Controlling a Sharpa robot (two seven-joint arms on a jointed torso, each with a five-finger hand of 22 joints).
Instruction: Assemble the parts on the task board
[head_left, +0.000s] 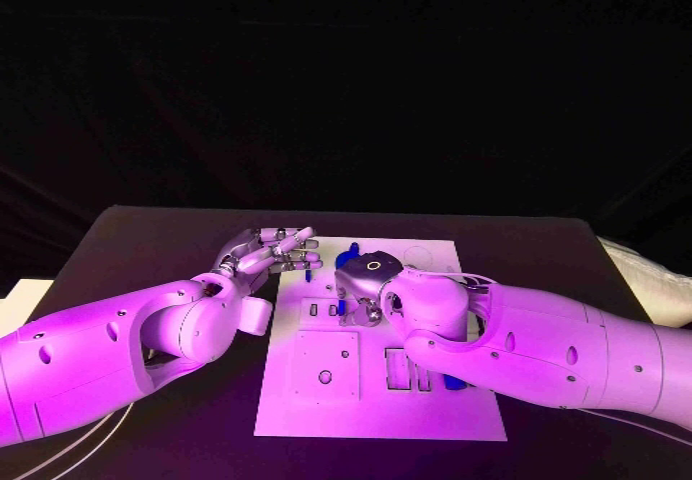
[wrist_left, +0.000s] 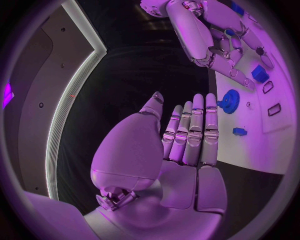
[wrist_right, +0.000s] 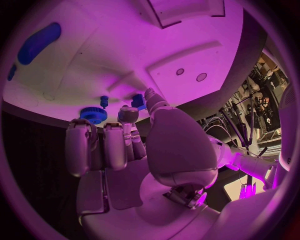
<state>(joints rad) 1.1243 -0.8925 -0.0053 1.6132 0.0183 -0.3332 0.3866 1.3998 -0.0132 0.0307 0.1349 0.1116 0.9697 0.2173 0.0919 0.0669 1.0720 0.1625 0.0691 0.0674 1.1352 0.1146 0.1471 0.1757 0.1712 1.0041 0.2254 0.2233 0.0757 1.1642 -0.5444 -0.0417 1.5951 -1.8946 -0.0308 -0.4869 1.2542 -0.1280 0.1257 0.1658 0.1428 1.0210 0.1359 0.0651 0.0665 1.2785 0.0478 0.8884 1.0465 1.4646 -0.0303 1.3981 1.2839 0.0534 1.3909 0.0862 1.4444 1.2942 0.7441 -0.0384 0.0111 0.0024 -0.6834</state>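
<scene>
In the head view the task board (head_left: 378, 400) is seen lying in the middle of the black surface (head_left: 144, 240), with several slots in its near half shown unfilled. A blue part (head_left: 453, 381) is glimpsed near the right arm at the board's near right. The left hand (head_left: 274, 252) is held at the board's far left corner, fingers straight and apart, nothing in them. The right hand (head_left: 369, 285) is placed over the board's far middle, bent down onto it.

In the left wrist view the left hand (wrist_left: 187, 135) is shown flat and extended, holding nothing. Beyond it a blue gear (wrist_left: 229, 101) lies on the board (wrist_left: 275, 145), with a small blue part (wrist_left: 239, 131) just beside and a blue block (wrist_left: 260, 74) close to the right hand's fingers (wrist_left: 234, 67).

In the right wrist view the right hand (wrist_right: 119, 140) is seen with fingers curled toward the board (wrist_right: 125, 55); whether a small blue piece (wrist_right: 138, 101) at the fingertips is pinched cannot be told. The gear (wrist_right: 93, 114) and a blue peg (wrist_right: 104, 100) lie close by, and an elongated blue part (wrist_right: 39, 42) lies well apart.

The assembly is judged to be at an early or middle stage: loose parts and open slots remain.
</scene>
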